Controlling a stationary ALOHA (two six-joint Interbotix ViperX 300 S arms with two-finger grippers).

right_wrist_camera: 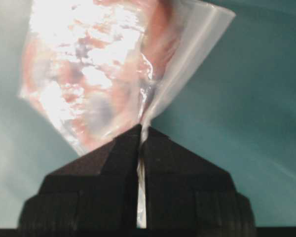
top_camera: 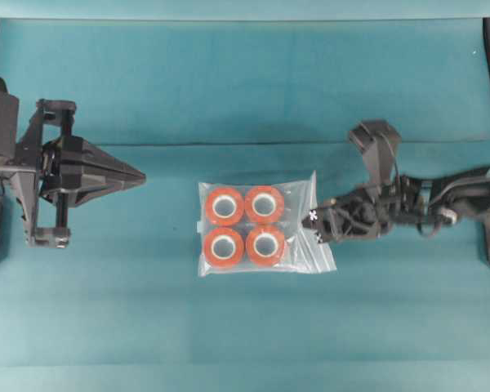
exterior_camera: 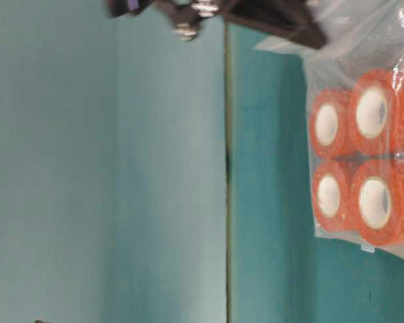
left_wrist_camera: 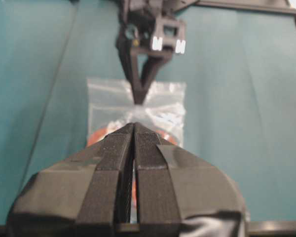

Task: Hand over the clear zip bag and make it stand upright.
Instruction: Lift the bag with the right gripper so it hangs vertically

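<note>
Centre of the overhead frame: we see the clear zip bag (top_camera: 257, 228) on the teal table (top_camera: 229, 90), right gripper (top_camera: 316, 225) pinching its right edge. Left gripper (top_camera: 139, 175), at frame left, closed, empty.

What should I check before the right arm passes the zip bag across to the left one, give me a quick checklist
1. Right pincer shut on the clear zip bag: ok; the plastic edge sits between its closed tips in the right wrist view.
2. Grip is on bare plastic, not on the orange rolls: ok.
3. Left pincer open to receive: not ok; its tips are pressed together.
4. Left pincer clear of the bag: ok; teal table shows between them overhead.
5. All four rolls inside the bag: ok.
6. Bag sealed at the zip: cannot tell.
</note>
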